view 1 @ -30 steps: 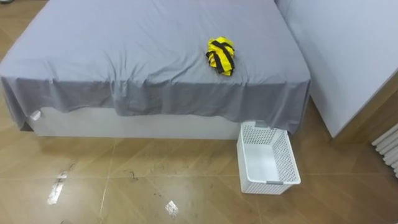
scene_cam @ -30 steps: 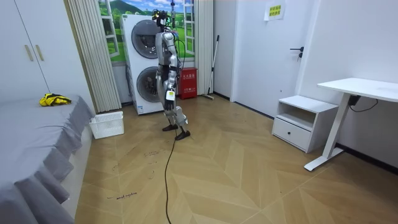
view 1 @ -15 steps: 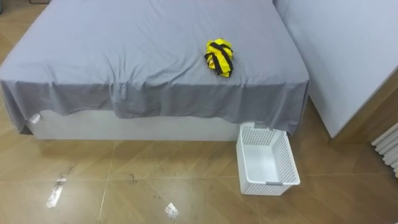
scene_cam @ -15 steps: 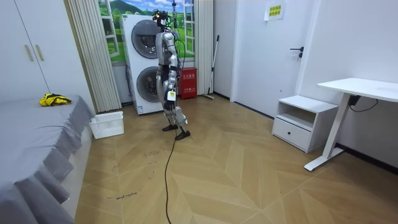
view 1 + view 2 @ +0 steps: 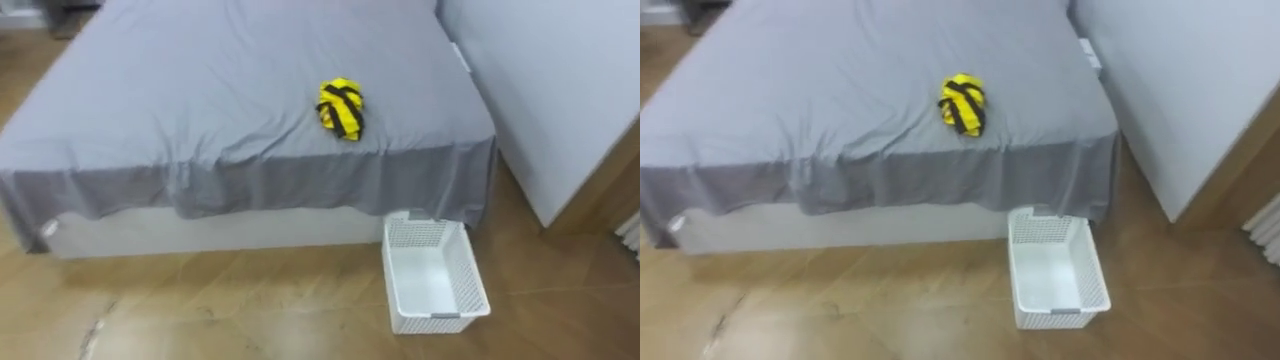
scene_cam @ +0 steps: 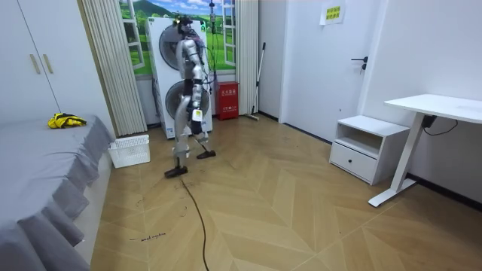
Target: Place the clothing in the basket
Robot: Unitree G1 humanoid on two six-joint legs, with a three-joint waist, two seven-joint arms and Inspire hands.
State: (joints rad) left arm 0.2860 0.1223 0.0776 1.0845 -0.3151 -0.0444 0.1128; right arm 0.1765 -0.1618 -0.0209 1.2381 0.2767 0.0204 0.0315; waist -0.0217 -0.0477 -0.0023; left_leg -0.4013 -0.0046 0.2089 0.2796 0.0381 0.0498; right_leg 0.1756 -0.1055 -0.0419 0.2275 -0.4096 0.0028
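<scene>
One grey bed (image 5: 200,90) spans the upper frame of the eye views, its sheet draped partway down the near side. One white basket (image 5: 470,290) sits on the floor at lower right, touching the bed's corner, mouth up and empty, likely parked there so the drop is short. One yellow-and-black bundle of clothes (image 5: 341,108) lies on the bed right of centre, near the edge above the basket, so nothing is in yet. In the room view the robot is left of centre, legs apart, well away from the bed; its left hand (image 6: 195,119) hangs at the hip, and I cannot tell whether the fingers are apart or together
</scene>
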